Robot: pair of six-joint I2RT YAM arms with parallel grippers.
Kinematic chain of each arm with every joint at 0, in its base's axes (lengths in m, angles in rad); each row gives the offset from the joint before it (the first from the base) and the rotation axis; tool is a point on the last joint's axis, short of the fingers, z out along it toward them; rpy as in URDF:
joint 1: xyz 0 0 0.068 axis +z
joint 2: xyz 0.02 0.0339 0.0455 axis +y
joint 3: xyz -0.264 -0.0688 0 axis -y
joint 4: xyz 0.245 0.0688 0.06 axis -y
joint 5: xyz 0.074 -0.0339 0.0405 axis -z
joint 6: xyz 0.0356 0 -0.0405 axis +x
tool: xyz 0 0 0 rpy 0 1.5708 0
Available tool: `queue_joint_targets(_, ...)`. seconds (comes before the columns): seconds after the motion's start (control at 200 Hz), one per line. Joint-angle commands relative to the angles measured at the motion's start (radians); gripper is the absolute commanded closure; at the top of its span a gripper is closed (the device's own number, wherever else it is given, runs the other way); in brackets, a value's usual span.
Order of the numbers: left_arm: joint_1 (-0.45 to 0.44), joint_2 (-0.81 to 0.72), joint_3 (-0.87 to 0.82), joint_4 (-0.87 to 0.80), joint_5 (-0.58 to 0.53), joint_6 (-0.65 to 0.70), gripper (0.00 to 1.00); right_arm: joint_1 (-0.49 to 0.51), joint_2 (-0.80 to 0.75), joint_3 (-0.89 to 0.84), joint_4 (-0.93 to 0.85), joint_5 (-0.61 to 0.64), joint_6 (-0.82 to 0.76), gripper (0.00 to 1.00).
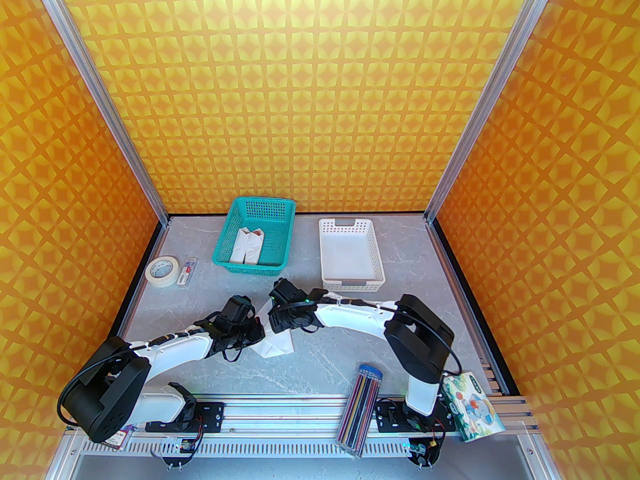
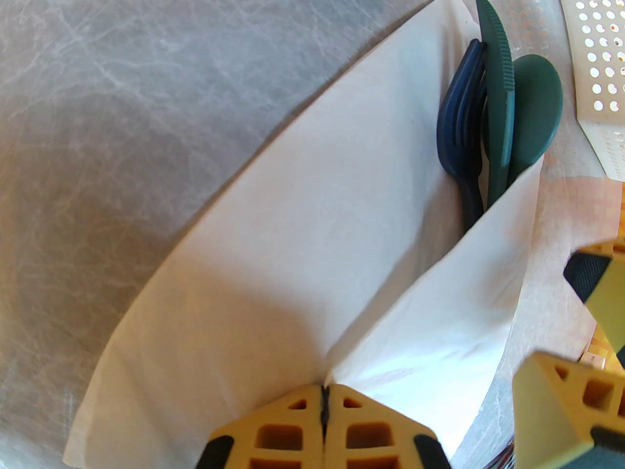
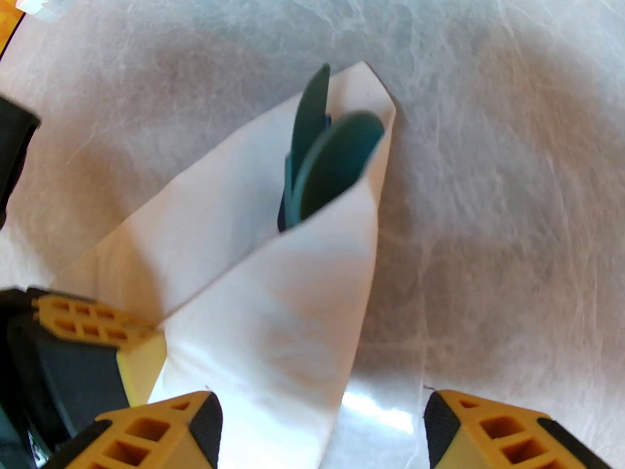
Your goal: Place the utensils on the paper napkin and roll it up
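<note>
Right now both arms reach inward from their bases over the near half of the desk (image 1: 325, 368). Their forearms angle toward each other and their wrists tip down, so the two tools come close together above the paper napkin (image 1: 276, 346). The left tool (image 2: 324, 398) is clenched on the napkin, its yellow fingertips pressed together on a raised fold of the sheet. The right tool (image 3: 320, 403) is released, its jaws spread wide, with part of the napkin lying between them. The napkin rests on the desk, partly folded over into a cone-like pocket. The utensils (image 2: 498, 130) sit inside that pocket with their handles hidden under the flap. The fork (image 2: 456, 130), the knife (image 2: 495, 66) and the spoon (image 2: 537, 105) are bunched together, their heads poking out at the far end.
</note>
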Motion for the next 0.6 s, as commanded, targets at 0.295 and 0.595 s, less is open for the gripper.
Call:
queue_joint_targets(0.295,0.002,0.029,-0.02,-0.111,-0.048,0.0,1.0,-0.003,0.127,0.078,-0.018,0.079,-0.016,0.3)
queue_joint_targets(0.595,0.002,0.022,-0.037,-0.108,-0.048,-0.009,1.0,-0.047,0.105,0.021,-0.048,0.144,0.005,0.34)
